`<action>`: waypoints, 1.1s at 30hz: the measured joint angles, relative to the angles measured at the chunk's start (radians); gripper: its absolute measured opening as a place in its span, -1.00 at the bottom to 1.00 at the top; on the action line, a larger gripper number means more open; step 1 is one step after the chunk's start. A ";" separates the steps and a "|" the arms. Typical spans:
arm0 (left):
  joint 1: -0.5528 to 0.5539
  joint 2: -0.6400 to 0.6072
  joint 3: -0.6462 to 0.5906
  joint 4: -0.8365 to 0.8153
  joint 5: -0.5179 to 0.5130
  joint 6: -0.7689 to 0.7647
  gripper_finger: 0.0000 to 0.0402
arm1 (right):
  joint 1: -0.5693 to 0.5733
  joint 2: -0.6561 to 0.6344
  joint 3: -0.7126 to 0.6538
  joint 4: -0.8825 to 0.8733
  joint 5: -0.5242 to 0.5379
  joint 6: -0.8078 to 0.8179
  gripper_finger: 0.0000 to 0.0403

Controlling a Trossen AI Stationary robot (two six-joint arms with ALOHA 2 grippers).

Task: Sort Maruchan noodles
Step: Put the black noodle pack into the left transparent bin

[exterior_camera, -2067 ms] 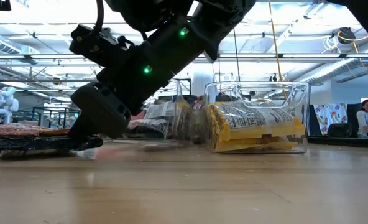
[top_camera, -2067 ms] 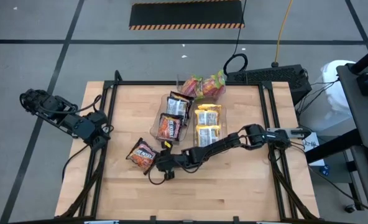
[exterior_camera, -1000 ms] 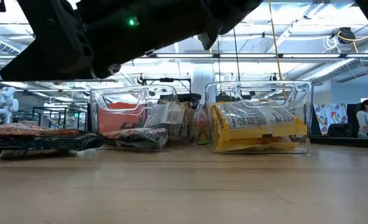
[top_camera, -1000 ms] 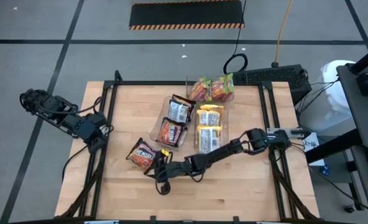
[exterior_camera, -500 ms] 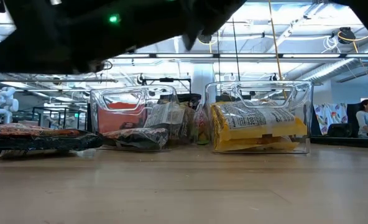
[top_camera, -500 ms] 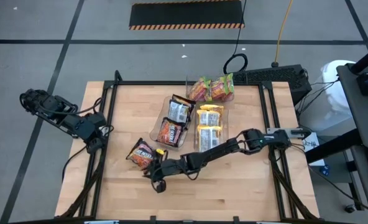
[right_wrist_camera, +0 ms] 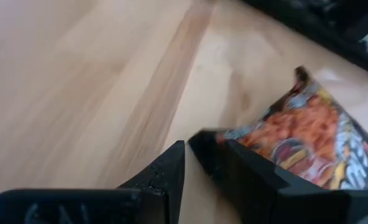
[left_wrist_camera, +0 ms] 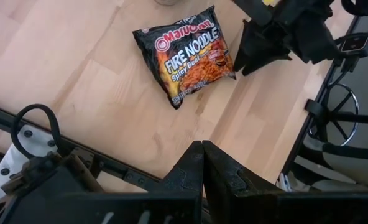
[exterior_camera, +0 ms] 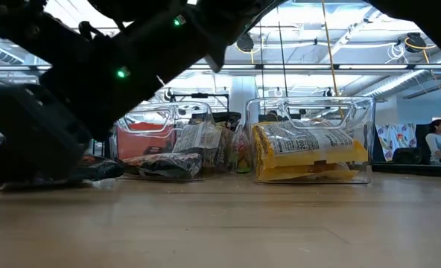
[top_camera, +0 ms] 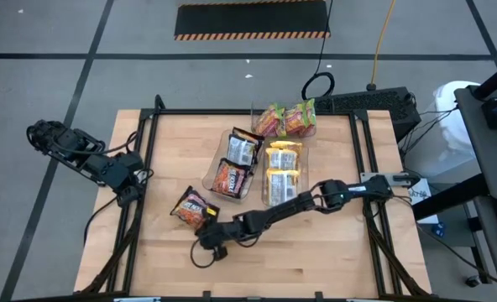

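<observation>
One dark Maruchan noodle packet lies flat on the wooden table, left of the bins; the left wrist view shows its printed face. My right gripper is low at the packet's near-right corner. It is open by a narrow gap with nothing between the fingers. My left gripper waits shut at the table's left edge. Other noodle packets sit in three clear bins: dark ones, yellow ones and pink-green ones. My right gripper comes slanting down from the table's right side. One fingertip is at the dark packet's corner. I cannot tell whether it touches. The packet lies flat on the table.
The three clear bins stand together at the table's middle and far side. A black frame rail runs along the table's left edge, beside the left arm. Bare wood stretches along the near side.
My right gripper has shifted a little toward the left and near edges, ending beside the dark packet. In the low view the arm has moved to the left. The packet has stayed in place.
</observation>
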 joint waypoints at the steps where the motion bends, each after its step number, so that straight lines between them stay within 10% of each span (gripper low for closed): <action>1: 0.000 0.000 0.000 0.000 0.000 0.003 -0.97 | 0.002 -0.001 -0.002 -0.018 0.001 -0.025 -0.45; 10: 0.000 0.000 0.000 0.000 0.000 0.003 -0.97 | 0.011 -0.002 -0.018 -0.025 0.155 -0.133 -0.45; 33: 0.000 0.000 0.000 0.000 0.000 0.023 -0.97 | 0.037 -0.002 -0.018 0.020 0.160 -0.261 -0.45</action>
